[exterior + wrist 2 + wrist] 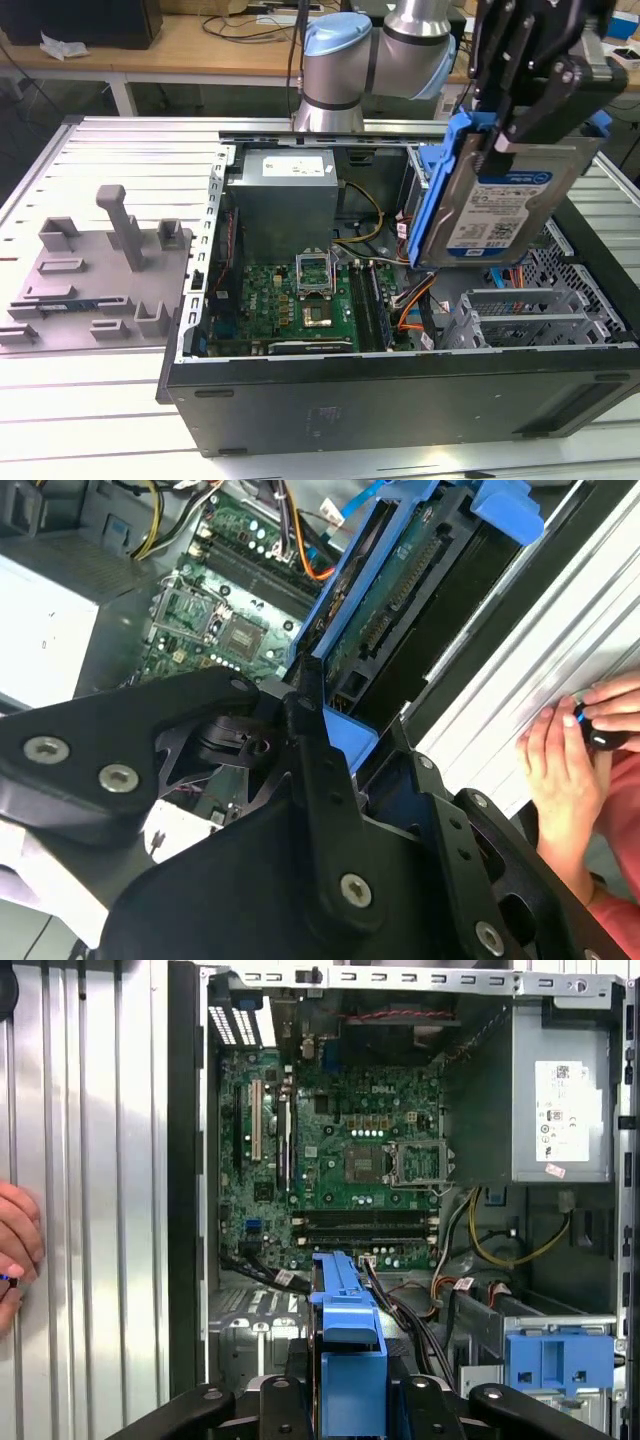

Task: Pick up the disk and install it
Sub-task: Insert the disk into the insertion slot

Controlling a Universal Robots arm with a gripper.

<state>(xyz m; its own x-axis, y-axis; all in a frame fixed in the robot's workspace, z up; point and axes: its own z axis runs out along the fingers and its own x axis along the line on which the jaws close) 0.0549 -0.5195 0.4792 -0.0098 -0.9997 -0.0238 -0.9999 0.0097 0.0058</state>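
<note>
well, some things are hard to see. in the exterior view the arm (370,50) is cut off by the picture's top edge, and so is the upper part of the gripper (500,135). the disk (500,205) hangs in front of the far corner of the computer case (400,400) on the exterior view's right, so that corner is hidden. in the second wrist view the gripper's black body covers much of the case. a person's hand (565,770) by the table's edge is partly cut off, and i cannot tell what the small dark thing in it is. in the first wrist view just some fingers of the hand show at the edge.

now from the exterior view's left to its right. a grey holder block (100,270) sits on the metal table (100,430), just beside the case. the case lies open. inside it are a green board (300,300), a grey power box (285,195) behind the board, coloured wires (415,300), and silver racks (520,315) toward the right. a small blue clip (558,1358) sits in the case near the racks.

the gripper's black fingers are squeezed tight on the top end of the disk's blue frame. the disk is up in the air and tilted, with its label facing the camera. it is above the right side of the case.
</note>
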